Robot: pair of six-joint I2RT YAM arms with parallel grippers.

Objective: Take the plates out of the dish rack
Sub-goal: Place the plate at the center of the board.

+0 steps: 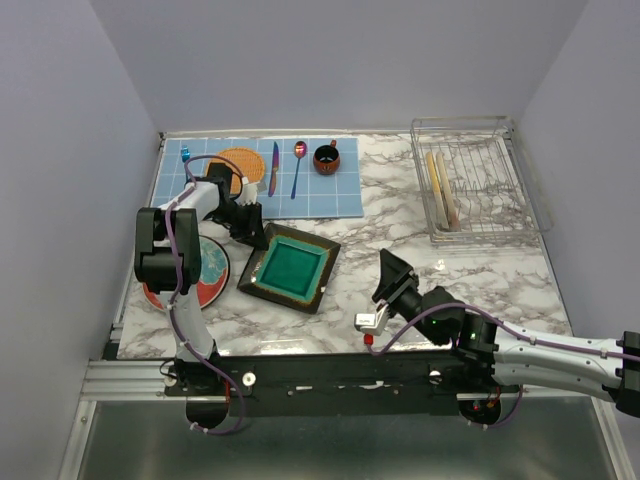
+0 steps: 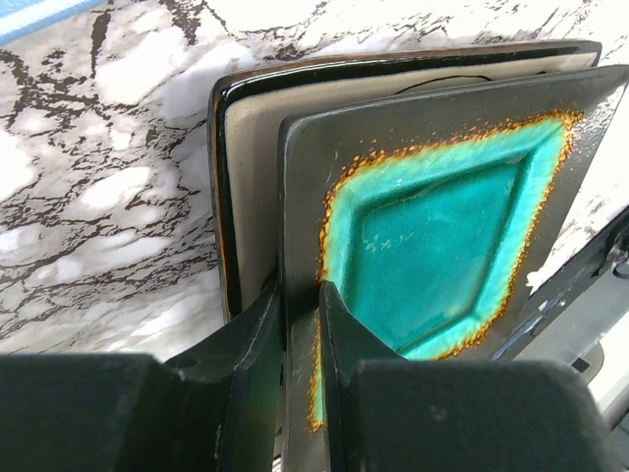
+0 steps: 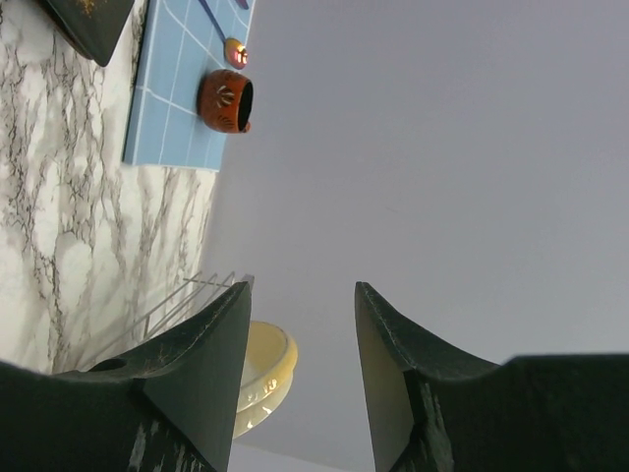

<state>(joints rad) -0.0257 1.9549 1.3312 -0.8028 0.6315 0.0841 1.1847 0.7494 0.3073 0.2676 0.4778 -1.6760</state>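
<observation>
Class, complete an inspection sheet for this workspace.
Surface: marble table, blue mat at the back.
Job's things: dish rack holds upright cream plates; square teal plate sits over a dark-rimmed beige plate; red plate beside.
Clutter: orange disc, knife, spoon, brown cup on the mat.
Grippers: left gripper shut on the square teal plate's edge; right gripper open, empty.
Cables: purple cable along each arm.
Surroundings: plain grey walls.

Left claw [image 2: 302, 295] pinches the square plate [image 2: 432, 246]; right claw [image 3: 302, 295] hangs open.

No legible text, labels, brands or nos. on anything in view
</observation>
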